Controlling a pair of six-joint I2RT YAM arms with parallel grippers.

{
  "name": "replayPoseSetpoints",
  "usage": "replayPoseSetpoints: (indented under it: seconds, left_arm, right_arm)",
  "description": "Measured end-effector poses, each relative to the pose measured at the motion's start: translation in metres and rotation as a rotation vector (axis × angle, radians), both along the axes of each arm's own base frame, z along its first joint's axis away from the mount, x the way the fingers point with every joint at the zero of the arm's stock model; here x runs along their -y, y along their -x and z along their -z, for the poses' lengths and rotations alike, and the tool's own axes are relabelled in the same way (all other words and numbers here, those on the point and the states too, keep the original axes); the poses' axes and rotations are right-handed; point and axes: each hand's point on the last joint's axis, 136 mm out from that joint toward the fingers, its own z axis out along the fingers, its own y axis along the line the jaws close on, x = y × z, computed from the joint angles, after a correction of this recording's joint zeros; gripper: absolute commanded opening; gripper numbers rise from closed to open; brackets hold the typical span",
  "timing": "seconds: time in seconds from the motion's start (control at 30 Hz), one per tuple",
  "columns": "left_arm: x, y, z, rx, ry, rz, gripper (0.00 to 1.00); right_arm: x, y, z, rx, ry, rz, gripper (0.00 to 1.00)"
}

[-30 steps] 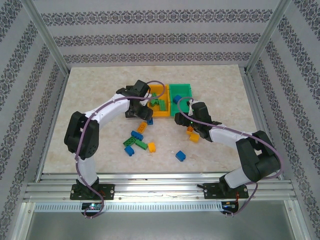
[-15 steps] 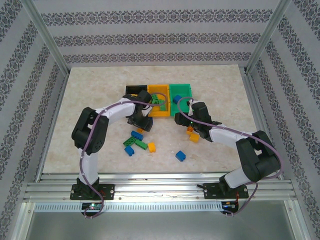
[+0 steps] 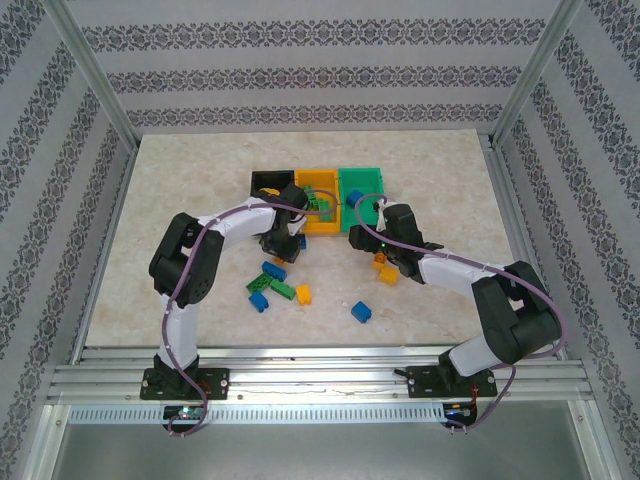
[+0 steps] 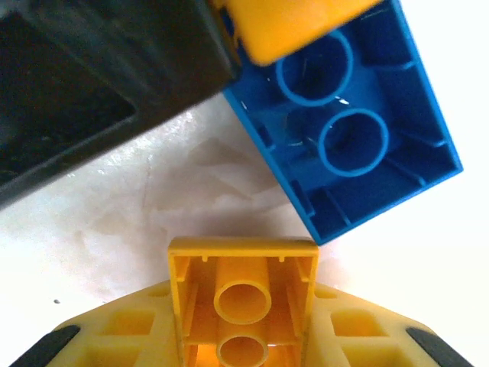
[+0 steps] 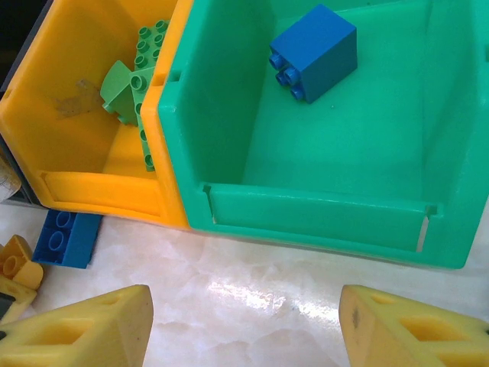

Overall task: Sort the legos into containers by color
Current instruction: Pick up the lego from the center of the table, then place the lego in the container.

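Observation:
My left gripper [image 4: 243,325] is shut on a yellow-orange lego [image 4: 243,283] whose hollow underside faces the camera. It sits low over the table in front of the black bin [image 3: 264,182], where the left gripper [image 3: 281,247] shows from above. A blue lego [image 4: 351,130] lies upside down just beyond it. My right gripper [image 5: 244,329] is open and empty in front of the green bin [image 5: 321,222], which holds a blue lego [image 5: 315,50]. The orange-yellow bin [image 5: 99,195] holds green legos [image 5: 134,84].
Loose legos lie on the marble table between the arms: blue [image 3: 273,270], green [image 3: 280,290], yellow [image 3: 303,294], another blue [image 3: 361,312] and orange [image 3: 386,270] under the right arm. A blue lego [image 5: 65,238] rests against the orange-yellow bin's front. The frame's posts stand at the table's corners.
My left gripper drew back from over the bins, uncovering the black bin, and came down in front of it onto the yellow-orange lego. The right arm has stayed still.

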Motion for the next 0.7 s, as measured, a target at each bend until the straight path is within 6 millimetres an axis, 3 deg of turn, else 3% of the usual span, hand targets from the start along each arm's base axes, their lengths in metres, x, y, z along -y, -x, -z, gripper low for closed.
replayPoseSetpoints:
  seconds: [0.23, 0.43, 0.63, 0.7]
  left_arm:
    - [-0.002, -0.025, -0.025, 0.101, -0.024, -0.014, 0.24]
    - [-0.007, -0.066, -0.069, 0.251, 0.003, -0.065, 0.26]
    - [-0.026, -0.107, -0.098, 0.363, 0.026, -0.143, 0.28]
    - [-0.029, -0.123, -0.106, 0.396, 0.039, -0.162, 0.39]
  right_arm:
    - [0.000, 0.000, 0.000, 0.000, 0.000, 0.000, 0.66]
    - [0.000, 0.000, 0.000, -0.001, -0.002, 0.001, 0.66]
    - [0.000, 0.000, 0.000, -0.001, -0.002, 0.001, 0.66]
    - [0.000, 0.000, 0.000, -0.001, -0.002, 0.001, 0.66]
